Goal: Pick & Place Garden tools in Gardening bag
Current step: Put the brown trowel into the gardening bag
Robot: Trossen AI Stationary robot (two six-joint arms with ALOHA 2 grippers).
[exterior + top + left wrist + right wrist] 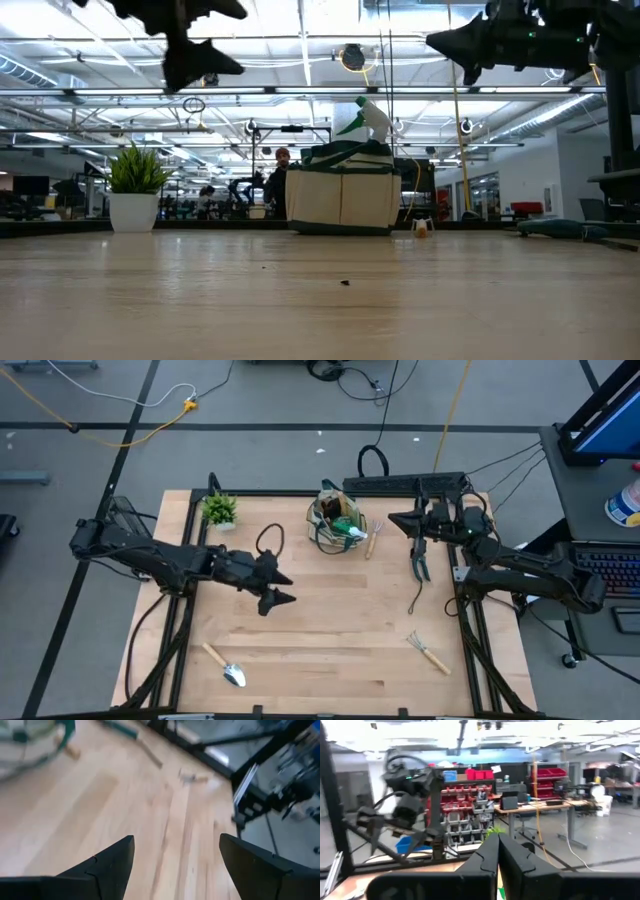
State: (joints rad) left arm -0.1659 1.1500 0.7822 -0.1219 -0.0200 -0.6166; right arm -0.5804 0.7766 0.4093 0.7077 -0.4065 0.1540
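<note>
The gardening bag (337, 525) stands well apart from the left tool (281, 588), which hovers spread wide and empty, while the right tool (392, 518), beside the bag, is clenched on nothing.

We see beige gardening bag (335, 525) with dark green trim, green spray bottle (346, 528), light wood table (320, 630).

A big open lab or workshop floor. Ceiling light strips (300, 20) run across the top of the low view, with a person (278, 180) at mid-frame. Red parts bins (470, 795) on shelving fill the centre of the right wrist view, desks (540, 807) to their right. Cables (150, 410) trail over grey floor, upper left of the high view.
</note>
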